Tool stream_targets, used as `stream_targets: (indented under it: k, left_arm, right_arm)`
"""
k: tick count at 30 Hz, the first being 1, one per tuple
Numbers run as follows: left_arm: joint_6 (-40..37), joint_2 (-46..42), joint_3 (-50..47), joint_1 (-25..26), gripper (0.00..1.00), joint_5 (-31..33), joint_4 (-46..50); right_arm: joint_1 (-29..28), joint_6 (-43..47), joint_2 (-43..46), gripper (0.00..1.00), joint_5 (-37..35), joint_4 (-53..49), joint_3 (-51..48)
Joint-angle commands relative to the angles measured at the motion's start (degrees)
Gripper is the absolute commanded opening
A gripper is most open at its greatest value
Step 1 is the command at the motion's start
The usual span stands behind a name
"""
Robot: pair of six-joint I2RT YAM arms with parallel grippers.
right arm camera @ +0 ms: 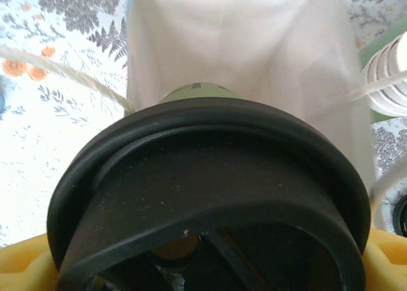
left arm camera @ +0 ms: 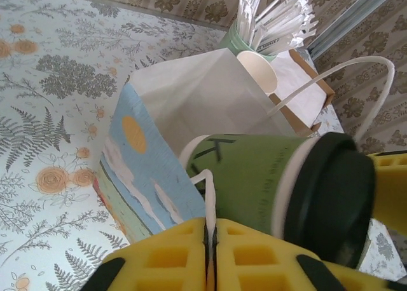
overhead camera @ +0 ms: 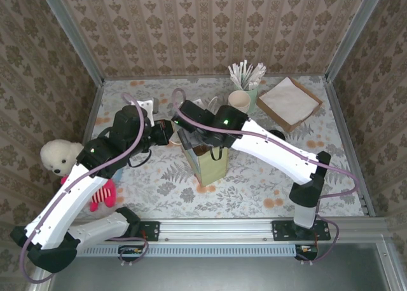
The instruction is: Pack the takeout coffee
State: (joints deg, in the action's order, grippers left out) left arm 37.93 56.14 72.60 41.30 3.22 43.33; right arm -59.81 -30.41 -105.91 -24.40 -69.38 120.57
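Floral-print table (overhead camera: pixel 267 176), patterned wallpaper walls round it. White paper bag with a blue-and-orange printed side (left arm camera: pixel 137 157) stands mid-frame in the top view, mouth open.

Left gripper (left arm camera: pixel 210 232): clenched tight on the bag's thin white cord handle (left arm camera: pixel 208 192), cord pinched between the yellow pads (left arm camera: pixel 172 259).

Right gripper (overhead camera: pixel 191 140): grasping the small green paper cup with round black plastic lid (left arm camera: pixel 254 176) at the lid end. One yellow finger (left arm camera: pixel 389 189) sits behind the lid at the right edge of the left wrist view.

Cup location: at the bag mouth, lower middle of the left wrist frame. Base is already inside the bag mouth, partly hidden behind the blue printed wall.

Risks:
- Grip looks lid-only, so the lid could pop off and the coffee spill.
- Base rim could snag the bag edge or the cord and crumple the wall.
- If the cord slips from the pinch, the mouth sags and the cup lands on paper.

Orientation: long axis runs left-right across the left wrist frame, base pointing left into the bag, lid to the right. In the right wrist view the lid faces the camera, base away toward the bag's white interior.
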Motion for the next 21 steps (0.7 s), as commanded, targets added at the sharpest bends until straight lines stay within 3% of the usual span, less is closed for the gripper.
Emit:
stream_targets:
  k: [1,5,21]
  left_arm:
    - [0.3,-0.9,-1.2,0.5,0.05,0.3,0.3]
    - [0.1,-2.4,-2.7,0.5,0.03,2.3,-0.4]
    - [-1.9,-9.1,-7.3,0.4,0.04,2.9,-3.7]
  right_arm:
    - [1.1,-1.2,-0.6,0.56,3.8,-1.3,-0.3]
    - [3.6,-2.6,0.7,0.56,8.4,0.8,-5.2]
    - [4.1,-2.9,3.2,0.57,6.2,-3.8,-6.5]
